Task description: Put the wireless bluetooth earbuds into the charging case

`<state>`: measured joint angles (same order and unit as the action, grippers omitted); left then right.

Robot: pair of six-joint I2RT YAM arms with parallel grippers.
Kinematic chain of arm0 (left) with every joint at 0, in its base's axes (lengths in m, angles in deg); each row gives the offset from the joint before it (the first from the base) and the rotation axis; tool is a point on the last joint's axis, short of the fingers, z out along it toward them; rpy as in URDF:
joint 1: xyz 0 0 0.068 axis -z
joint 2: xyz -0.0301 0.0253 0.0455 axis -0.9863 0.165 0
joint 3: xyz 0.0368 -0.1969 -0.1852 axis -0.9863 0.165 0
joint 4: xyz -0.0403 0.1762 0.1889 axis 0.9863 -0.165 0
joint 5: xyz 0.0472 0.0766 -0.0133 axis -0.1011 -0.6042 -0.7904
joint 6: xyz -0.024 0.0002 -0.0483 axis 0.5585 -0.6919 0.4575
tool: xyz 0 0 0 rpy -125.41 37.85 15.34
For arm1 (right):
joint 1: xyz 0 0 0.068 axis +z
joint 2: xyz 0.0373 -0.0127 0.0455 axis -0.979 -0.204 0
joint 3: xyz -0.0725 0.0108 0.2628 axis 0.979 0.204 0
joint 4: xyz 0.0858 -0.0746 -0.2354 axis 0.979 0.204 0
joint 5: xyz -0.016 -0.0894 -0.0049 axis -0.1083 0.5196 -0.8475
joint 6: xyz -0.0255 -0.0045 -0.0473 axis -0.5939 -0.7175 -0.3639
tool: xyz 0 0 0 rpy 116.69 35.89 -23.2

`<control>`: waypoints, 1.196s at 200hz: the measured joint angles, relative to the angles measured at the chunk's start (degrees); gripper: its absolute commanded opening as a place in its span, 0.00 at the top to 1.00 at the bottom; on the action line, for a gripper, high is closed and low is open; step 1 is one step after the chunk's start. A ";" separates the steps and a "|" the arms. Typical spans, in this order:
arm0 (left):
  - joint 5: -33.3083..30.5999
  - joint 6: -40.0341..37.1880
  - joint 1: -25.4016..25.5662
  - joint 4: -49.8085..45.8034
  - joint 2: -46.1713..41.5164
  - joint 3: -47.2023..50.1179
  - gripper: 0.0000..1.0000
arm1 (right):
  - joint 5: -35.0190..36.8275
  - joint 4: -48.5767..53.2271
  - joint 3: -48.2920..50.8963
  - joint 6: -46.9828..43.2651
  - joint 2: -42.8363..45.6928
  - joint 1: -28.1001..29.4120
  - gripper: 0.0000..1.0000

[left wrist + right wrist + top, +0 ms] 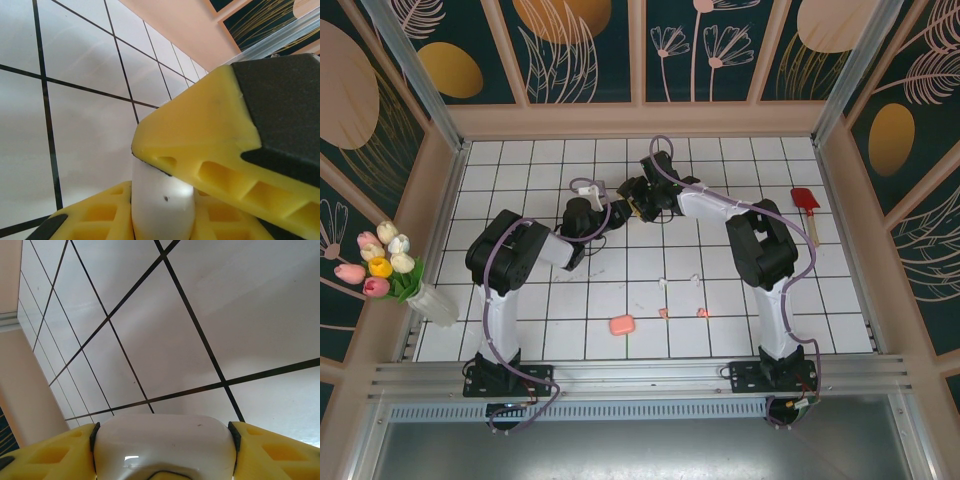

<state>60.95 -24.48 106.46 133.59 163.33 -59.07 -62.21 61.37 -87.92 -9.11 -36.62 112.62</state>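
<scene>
Over the middle of the tiled table (520, 180) both arms meet on a white charging case (165, 437). My right gripper (636, 203) is shut on it, its yellow fingers (270, 450) pressing the two ends. My left gripper (612, 210) is shut on a rounded white part of that case (162, 210). The arms hide the case in the top view. Two white earbuds (662, 284) (697, 279) and two salmon-pink earbuds (663, 313) (703, 313) lie loose on the tiles nearer the bases. A closed pink charging case (621, 325) lies left of them.
A red spatula (806, 203) lies at the right side of the table. A vase of tulips (395, 265) stands just inside the left wall. Peach walls (640, 120) enclose the table on three sides.
</scene>
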 measured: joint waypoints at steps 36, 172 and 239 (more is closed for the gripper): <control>0.66 0.00 0.22 -0.02 0.22 -0.52 0.84 | 0.22 -0.22 1.05 0.04 0.83 -0.11 0.23; 20.50 -9.55 0.20 -15.08 -4.37 -6.08 0.87 | -5.27 -16.44 36.33 -18.69 33.05 -18.29 0.14; 31.28 -15.82 0.20 -26.27 -6.80 -10.47 0.87 | -19.12 -28.96 48.68 -32.02 40.50 -18.25 0.17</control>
<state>92.23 -40.31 106.65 107.31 156.54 -69.54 -81.34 32.41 -39.24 -41.13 3.88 94.37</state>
